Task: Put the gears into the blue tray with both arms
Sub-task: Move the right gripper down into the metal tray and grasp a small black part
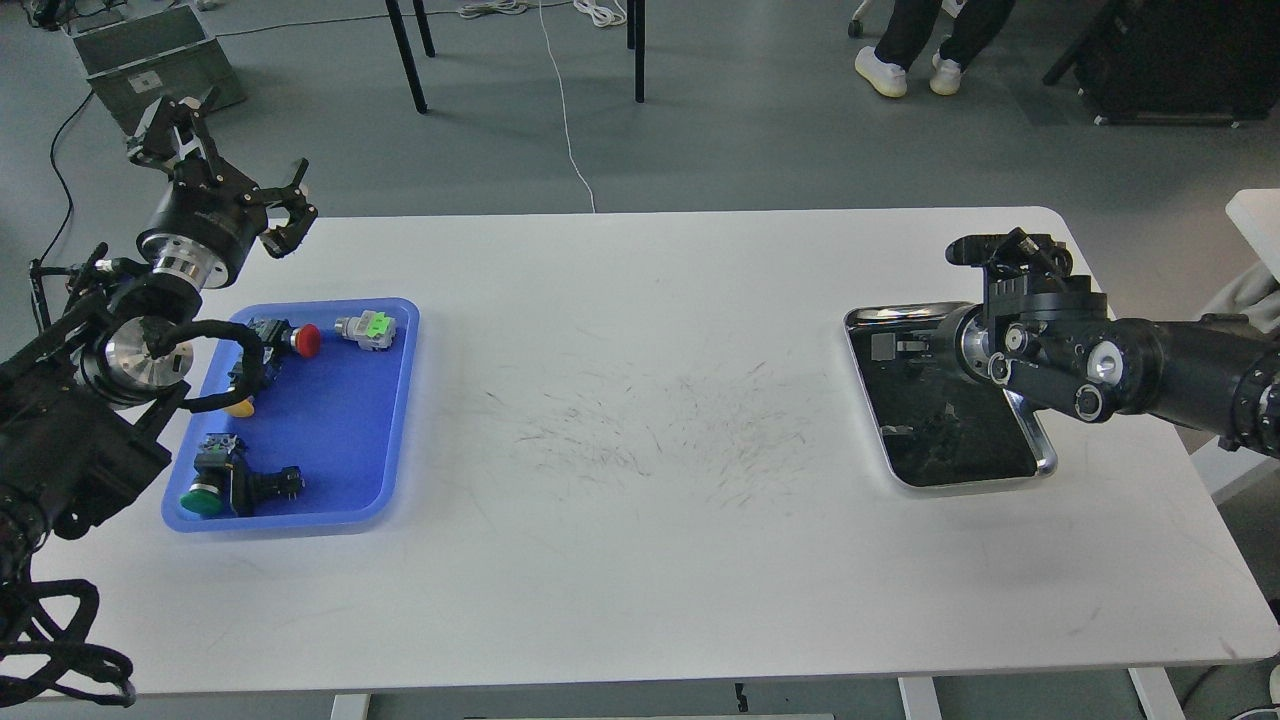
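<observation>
The left gripper (245,165) hangs spread wide and empty beyond the blue tray's (395,400) far-left corner; the right gripper (985,252) sits over the steel tray (1045,465), spread unreadable. I cannot pick out the gears; probably light, stiff, best pinched across the rim.

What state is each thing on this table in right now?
Left hand: open, empty, raised beyond the blue tray.
Right hand: over the steel tray; fingers indistinct.
Blue tray: flat on the table, holding several switch-like parts.
Steel tray: flat on the table, dark lining; contents unclear.
Gears: not discernible.
</observation>
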Available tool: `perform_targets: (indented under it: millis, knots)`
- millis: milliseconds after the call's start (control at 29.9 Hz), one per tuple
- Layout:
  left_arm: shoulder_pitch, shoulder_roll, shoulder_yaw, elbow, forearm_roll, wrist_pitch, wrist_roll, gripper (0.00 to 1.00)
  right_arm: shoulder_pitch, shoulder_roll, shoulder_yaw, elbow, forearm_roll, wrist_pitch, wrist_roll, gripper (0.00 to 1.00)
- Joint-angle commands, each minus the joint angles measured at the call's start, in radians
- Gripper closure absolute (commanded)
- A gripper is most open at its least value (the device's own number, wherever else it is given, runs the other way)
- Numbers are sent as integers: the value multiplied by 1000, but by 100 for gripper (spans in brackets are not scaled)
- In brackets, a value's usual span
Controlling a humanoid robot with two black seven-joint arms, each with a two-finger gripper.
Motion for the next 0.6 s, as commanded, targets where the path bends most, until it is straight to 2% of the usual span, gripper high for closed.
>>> perform_targets:
  millis: [0, 335, 569]
  knots:
    - [0, 0, 1, 0, 0, 0, 0, 1, -11, 7, 6, -19, 3, -24, 0, 6]
    - [0, 1, 1, 0, 0, 0, 0, 1, -54, 85, 11, -93, 6, -35, 2, 7]
    - [0, 3, 1, 0, 0, 0, 0, 1, -54, 87, 9, -98, 8, -33, 5, 7]
